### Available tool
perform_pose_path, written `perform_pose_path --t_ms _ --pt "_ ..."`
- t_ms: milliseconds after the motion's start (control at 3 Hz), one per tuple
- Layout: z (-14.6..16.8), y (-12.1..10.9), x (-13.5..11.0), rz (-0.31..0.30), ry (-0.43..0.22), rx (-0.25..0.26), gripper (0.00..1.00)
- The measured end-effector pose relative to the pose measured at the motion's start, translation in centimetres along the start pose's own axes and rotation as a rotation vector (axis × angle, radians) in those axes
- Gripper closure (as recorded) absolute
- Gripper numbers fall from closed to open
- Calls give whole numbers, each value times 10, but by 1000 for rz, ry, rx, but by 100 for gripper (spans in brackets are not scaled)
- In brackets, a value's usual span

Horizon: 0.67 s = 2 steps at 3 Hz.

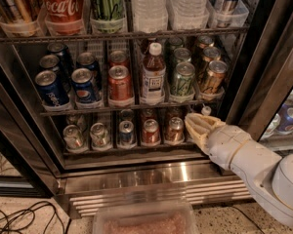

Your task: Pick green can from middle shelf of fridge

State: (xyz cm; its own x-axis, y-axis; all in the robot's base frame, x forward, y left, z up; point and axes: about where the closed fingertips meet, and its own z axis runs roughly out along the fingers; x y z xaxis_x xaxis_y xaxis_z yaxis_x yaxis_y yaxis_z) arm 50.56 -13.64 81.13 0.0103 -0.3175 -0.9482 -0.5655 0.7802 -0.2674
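Note:
The green can (pixel 183 79) stands at the front of its lane on the middle shelf (pixel 88 109) of the fridge (pixel 161 179), right of a brown bottle (pixel 153 74) and left of copper-brown cans (pixel 212 77). More green cans stand behind it. My gripper (pixel 199 126), cream-coloured on a white arm, is at the right end of the bottom shelf. It sits below and slightly right of the green can, not touching it.
Blue Pepsi cans (pixel 83 84) and a red can (pixel 119 82) fill the left lanes. Small cans (pixel 149 130) line the bottom shelf. The black door frame (pixel 263 77) stands close on the right. A pink-filled clear bin (pixel 144 223) and cables (pixel 19 216) lie on the floor.

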Motion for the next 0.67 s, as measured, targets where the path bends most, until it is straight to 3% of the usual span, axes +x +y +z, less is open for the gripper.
perform_pose_path --t_ms 667 --pt "5 -1 -4 1 -21 15 100"
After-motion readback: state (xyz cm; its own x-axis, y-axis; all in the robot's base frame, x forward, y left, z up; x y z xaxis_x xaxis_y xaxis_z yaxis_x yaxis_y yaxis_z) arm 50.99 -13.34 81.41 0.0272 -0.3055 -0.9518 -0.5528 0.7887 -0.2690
